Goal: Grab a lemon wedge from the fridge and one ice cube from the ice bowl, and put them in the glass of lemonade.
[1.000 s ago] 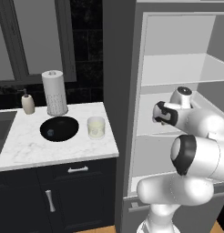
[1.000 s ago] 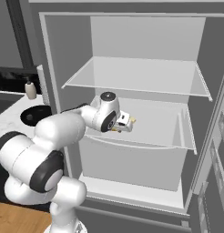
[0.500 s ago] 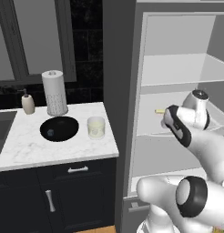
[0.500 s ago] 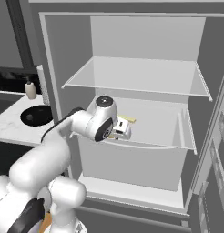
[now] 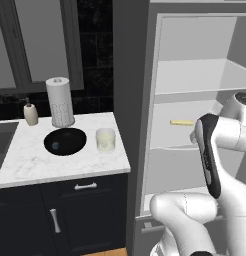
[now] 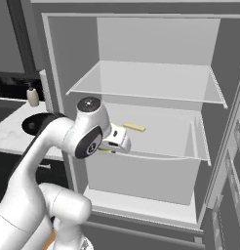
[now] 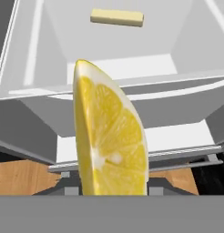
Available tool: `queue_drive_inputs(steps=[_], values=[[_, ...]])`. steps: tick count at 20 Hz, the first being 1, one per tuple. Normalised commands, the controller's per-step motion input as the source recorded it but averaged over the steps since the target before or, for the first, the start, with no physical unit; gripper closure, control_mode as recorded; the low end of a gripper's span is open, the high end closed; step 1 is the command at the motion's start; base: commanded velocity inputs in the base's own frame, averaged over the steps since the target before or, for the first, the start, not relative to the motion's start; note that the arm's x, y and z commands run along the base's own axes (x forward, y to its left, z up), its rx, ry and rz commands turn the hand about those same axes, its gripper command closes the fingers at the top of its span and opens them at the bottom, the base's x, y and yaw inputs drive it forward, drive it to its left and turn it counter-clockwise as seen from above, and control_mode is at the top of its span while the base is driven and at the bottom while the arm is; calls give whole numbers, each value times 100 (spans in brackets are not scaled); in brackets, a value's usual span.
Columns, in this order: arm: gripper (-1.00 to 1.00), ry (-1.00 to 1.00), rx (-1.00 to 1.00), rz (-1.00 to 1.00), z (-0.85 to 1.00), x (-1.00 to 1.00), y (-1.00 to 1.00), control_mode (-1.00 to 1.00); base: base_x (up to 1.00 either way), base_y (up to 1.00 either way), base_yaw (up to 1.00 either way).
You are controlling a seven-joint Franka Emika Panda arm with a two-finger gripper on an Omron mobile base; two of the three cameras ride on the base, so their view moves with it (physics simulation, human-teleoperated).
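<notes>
We face the open fridge [image 6: 141, 122], its pale shelves bare but for a yellow stick of butter [image 6: 133, 127] lying on the middle shelf. To the left stands the marble table [image 5: 55, 165], carrying the paper-towel roll [image 5: 60, 101], the soap bottle [image 5: 30, 113], the black ice bowl [image 5: 65, 141] and, just beside it, the glass of lemonade [image 5: 105, 139], which holds only its pale liquid. Our gripper [image 6: 112, 144] sits at the front edge of the middle shelf, and in the hand view the lemon wedge [image 7: 109, 136] stands upright right in front of the camera, so we judge the jaws to be clamped on it, though the fingertips themselves are hidden behind the fruit. The wedge is bright yellow, with a smooth rind along one edge and a cut face showing pale membranes and glistening pulp. As we read it, the first pick is done; carrying the wedge to the glass is left, and so is the whole ice step: a small bluish ice cube [image 5: 55, 145] lies in the bowl, untouched.
</notes>
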Motion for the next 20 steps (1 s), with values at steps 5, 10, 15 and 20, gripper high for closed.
queue_drive_inputs(steps=[5, 10, 15, 20], values=[[100, 3, 0, 0, 94, -92, 38, -100, 0, 0, 0], [100, -1, 0, 0, 39, -69, 51, -100, 0, 0, 0], [100, -3, 0, 0, 0, -9, 9, -100, 0, 0, 0], [100, 0, 0, 0, 0, 0, 0, -100, 0, 0, 0]])
